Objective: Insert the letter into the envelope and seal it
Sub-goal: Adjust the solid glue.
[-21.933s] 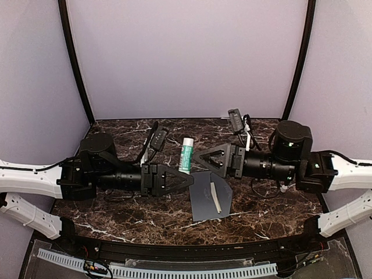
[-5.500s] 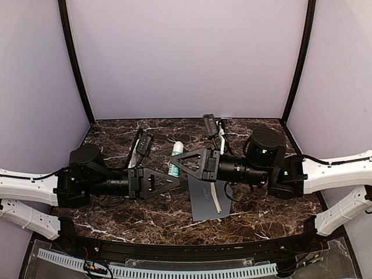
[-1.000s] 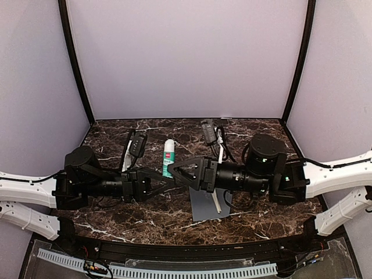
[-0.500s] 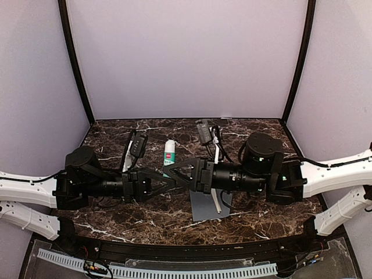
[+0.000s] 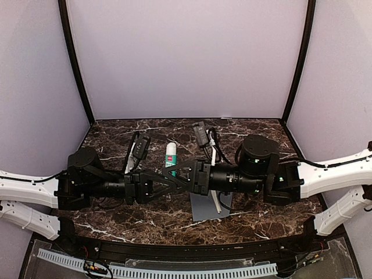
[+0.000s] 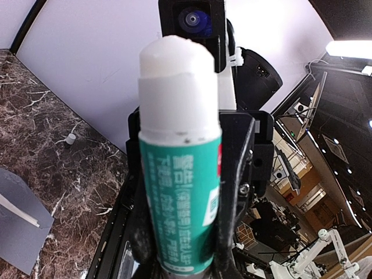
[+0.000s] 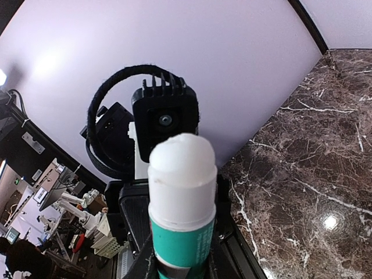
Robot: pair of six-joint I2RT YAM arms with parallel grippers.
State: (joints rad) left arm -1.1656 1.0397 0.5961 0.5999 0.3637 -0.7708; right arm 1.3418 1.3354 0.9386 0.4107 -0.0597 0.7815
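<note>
L gripper (image 6: 180, 244) clamped on glue stick (image 6: 180, 174) body; R gripper (image 7: 181, 256) closed on same stick, opp side.

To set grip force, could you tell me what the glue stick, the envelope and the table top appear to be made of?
By their look: the glue stick, likely plastic, glossy teal printed label, matte white cap; the envelope, thin matte grey paper, lying flat with sharp edges; the table top, dark white-veined marble look, polished, reflecting a lamp, possibly laminate.
</note>
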